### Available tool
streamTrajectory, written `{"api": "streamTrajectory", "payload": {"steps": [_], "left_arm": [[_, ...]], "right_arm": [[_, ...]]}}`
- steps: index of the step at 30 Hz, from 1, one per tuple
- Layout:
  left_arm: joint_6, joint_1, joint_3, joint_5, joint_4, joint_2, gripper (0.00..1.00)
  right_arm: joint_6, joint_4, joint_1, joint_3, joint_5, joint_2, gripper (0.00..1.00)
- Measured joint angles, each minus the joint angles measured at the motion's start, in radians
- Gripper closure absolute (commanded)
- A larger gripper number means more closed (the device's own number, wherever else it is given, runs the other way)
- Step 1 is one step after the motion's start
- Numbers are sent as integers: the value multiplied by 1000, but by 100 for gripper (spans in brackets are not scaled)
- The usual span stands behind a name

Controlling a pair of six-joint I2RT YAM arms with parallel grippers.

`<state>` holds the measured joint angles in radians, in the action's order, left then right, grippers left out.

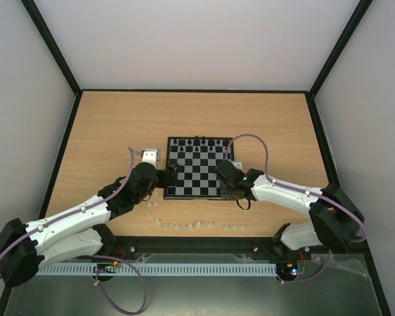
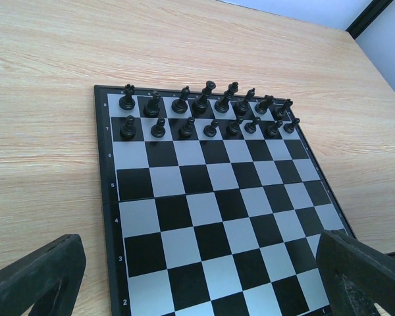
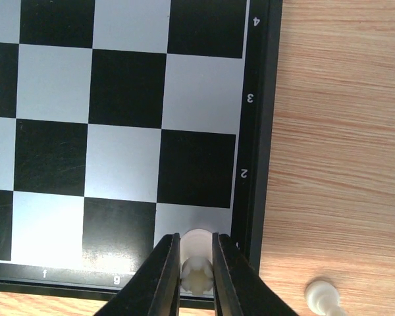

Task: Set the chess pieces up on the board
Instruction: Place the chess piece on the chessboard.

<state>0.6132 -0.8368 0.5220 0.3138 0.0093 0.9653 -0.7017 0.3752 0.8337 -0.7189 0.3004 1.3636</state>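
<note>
My right gripper [image 3: 196, 240] was clenched on one tiny whitish chess piece [image 3: 196, 280] at the near right corner square of the board [image 3: 125, 151], a light, hard, slick thing I judged best pinched low on its stem, while my left gripper [image 2: 197, 280] hung spread wide.

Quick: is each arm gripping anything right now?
Left end effector: open, holding nothing.
Right end effector: closed on a whitish chess piece at a corner of the board.

The board [image 3: 125, 89] looks smooth and faintly glossy (fine scuffs), on a matt wood-grain table [image 3: 336, 131]
</note>
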Motion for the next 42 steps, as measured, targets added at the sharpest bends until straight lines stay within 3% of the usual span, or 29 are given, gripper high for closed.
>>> {"api": "streamTrajectory", "payload": {"steps": [14, 18, 22, 42], "left_arm": [[5, 0, -11, -1, 5, -16, 1], [8, 0, -32, -4, 8, -25, 1], [8, 0, -37, -3, 8, -25, 1], [4, 34, -37, 1, 10, 31, 1]], "right_arm": [[-4, 5, 1, 5, -2, -72, 46], [-2, -5, 4, 15, 23, -134, 29], [5, -21, 5, 36, 79, -203, 0], [97, -142, 5, 43, 217, -334, 1]]}}
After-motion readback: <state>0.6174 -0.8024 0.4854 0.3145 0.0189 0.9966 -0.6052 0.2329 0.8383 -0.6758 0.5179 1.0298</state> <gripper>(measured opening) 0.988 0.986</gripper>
